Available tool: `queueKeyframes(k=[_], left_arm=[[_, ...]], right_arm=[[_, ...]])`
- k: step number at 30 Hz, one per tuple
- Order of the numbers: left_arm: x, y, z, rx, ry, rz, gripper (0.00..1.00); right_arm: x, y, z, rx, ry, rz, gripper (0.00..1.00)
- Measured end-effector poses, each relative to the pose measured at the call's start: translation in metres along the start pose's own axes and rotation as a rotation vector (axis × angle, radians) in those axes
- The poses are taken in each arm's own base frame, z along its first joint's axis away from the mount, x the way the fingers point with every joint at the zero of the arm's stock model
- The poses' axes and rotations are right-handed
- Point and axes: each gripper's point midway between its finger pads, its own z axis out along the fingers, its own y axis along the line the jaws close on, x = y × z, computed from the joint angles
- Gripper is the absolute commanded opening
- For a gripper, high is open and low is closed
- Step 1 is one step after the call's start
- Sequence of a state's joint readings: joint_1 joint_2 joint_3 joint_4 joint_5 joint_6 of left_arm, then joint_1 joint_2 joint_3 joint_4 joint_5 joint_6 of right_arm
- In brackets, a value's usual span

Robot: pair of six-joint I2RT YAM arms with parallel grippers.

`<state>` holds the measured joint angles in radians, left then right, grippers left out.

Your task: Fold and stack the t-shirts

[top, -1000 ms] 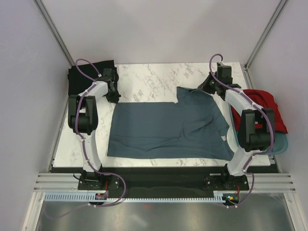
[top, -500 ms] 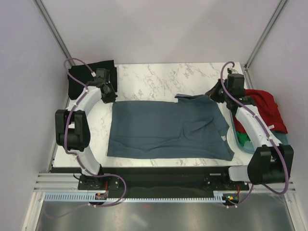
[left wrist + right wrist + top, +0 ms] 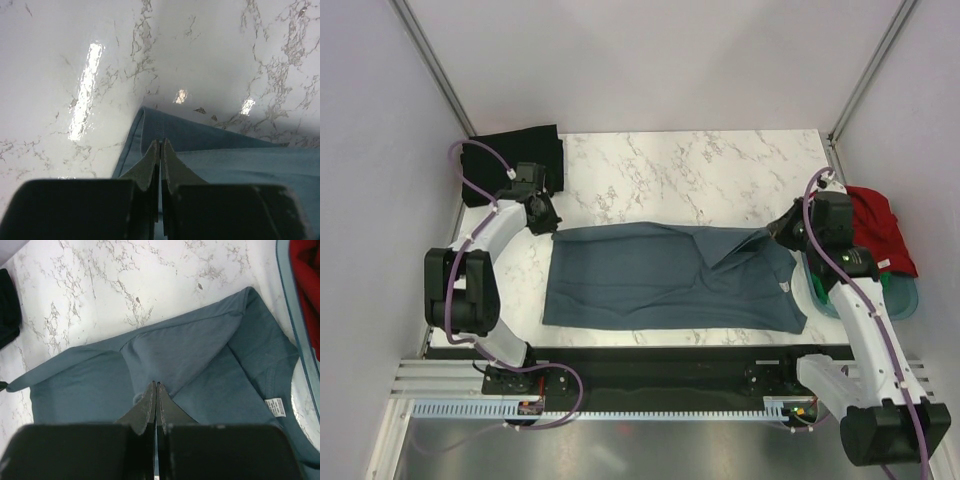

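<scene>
Slate blue-grey t-shirt lies spread flat on the marble counter, between the two hands, its far edge drawn in towards the near side. Left hand sits at the shirt's far corner on its own side; in the wrist view, the left hand has its fingers pressed together, and a ridge of doubled cloth runs straight into the tips, so it is pinching that corner. Right hand sits at the opposite far corner. From its wrist, the right hand also has its fingers together. The folds of a turned-over flap converge on the tips, so cloth appears nipped there too. A white label shows at the neckline, just to the outer side of that hand. Black t-shirt is folded beyond the left hand, in the counter's far corner. Red t-shirt lies heaped outboard of the right hand, over a pale blue tub at the counter's edge.
</scene>
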<state>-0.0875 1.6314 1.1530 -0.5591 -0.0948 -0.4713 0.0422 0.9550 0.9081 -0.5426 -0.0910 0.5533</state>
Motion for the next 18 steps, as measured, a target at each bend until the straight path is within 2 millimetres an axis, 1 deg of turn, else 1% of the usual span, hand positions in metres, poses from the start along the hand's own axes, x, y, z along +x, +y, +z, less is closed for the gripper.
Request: queueKeyframes(k=[3,8,11,15,18], left_arm=[[-0.001,0.000,-0.003,0.006,-0.015,-0.001,0.02],[-0.005,0.000,-0.004,0.008,-0.043,-0.004,0.02],[-0.004,0.005,-0.002,-0.010,-0.054,-0.005,0.02],[0.000,0.012,-0.001,-0.032,-0.074,-0.006,0.02],[0.002,0.018,-0.004,-0.051,-0.099,-0.003,0.02]], right_arm=[[0.003,-0.003,-0.016,0.004,-0.021,0.000,0.00],[0.015,-0.011,-0.040,0.018,-0.036,0.021,0.00],[0.022,-0.019,-0.049,0.048,-0.033,0.031,0.00],[0.029,-0.030,-0.055,0.100,-0.024,0.043,0.00],[0.034,-0.037,-0.062,0.131,-0.021,0.057,0.00]])
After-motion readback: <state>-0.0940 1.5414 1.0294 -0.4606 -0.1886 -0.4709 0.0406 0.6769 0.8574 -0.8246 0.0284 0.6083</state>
